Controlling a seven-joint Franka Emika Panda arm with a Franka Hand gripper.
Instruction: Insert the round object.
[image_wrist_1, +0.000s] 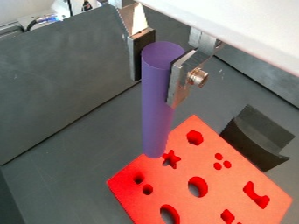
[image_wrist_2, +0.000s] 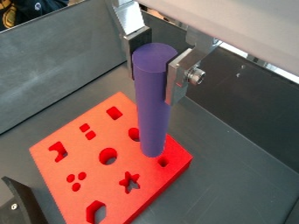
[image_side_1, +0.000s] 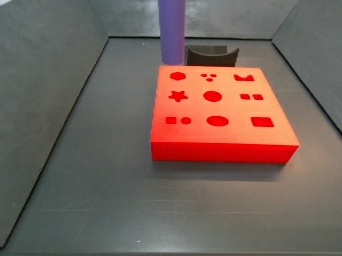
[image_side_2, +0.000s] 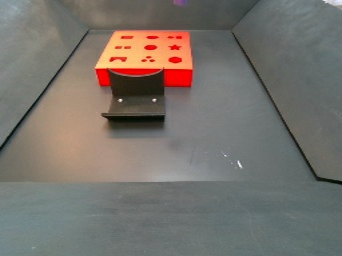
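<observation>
1. The round object (image_wrist_1: 156, 101), a smooth purple peg, hangs upright in the claw (image_wrist_1: 162, 63); its lower end is above the red block (image_wrist_1: 198, 179), near the block's edge. Whether the tip touches the block cannot be told in either wrist view.
2. In a side view the peg (image_side_1: 173, 30) comes down at 12 o'clock and is cut off by the frame, so only its lower length shows, ending at the block's (image_side_1: 221, 150) far edge.
3. The claw (image_wrist_2: 156, 59) is clenched on the peg's (image_wrist_2: 152, 101) upper part. One silver finger (image_wrist_2: 181, 77) lies flat against its side; the opposite finger (image_wrist_1: 133, 35) is only partly hidden behind the peg.
4. The block's top carries cut-outs: a star (image_wrist_1: 172, 158), round holes, squares (some are too small to name).
5. The dark fixture (image_side_2: 135, 95) stands on the counter (image_side_2: 187, 150) just beside the block (image_side_2: 144, 55), at its 6 o'clock in that side view. There the peg is only a purple sliver at the frame's edge, and the claw is out of view.
</observation>
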